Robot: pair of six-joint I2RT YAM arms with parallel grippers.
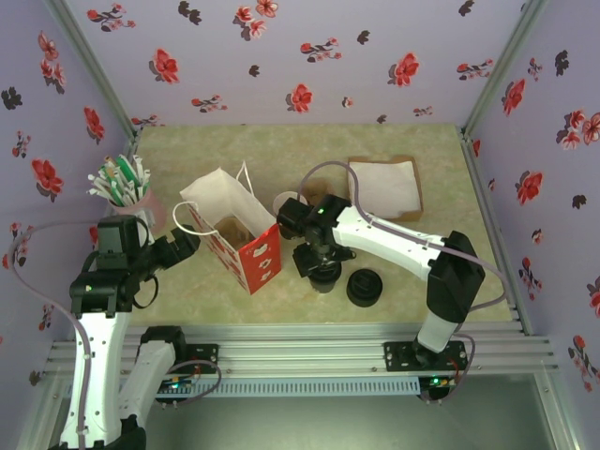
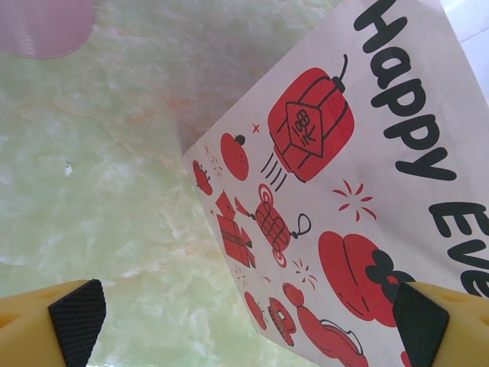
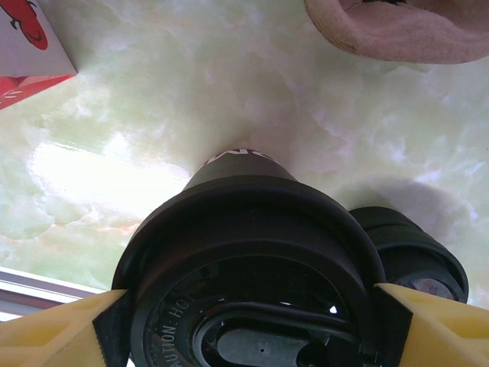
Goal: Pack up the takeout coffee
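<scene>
The takeout coffee [image 1: 325, 273] stands upright on the table just right of the paper bag [image 1: 239, 234], its black lid [image 3: 244, 252] large in the right wrist view. My right gripper [image 3: 248, 325] comes down over it, and both pads look pressed against the lid's rim, one on each side. The cup's body is mostly hidden under the lid. My left gripper [image 2: 244, 325] is open beside the bag's printed left face [image 2: 367, 153], with nothing between its fingers [image 2: 76, 313]. In the top view it [image 1: 183, 246] sits at the bag's left side.
A loose stack of black lids [image 1: 365, 288] sits close to the right of the coffee. Lidless cups [image 1: 286, 202] stand behind it. A brown tray with white napkins [image 1: 386, 186] lies at the back right, a pink holder of straws [image 1: 122, 183] at the far left.
</scene>
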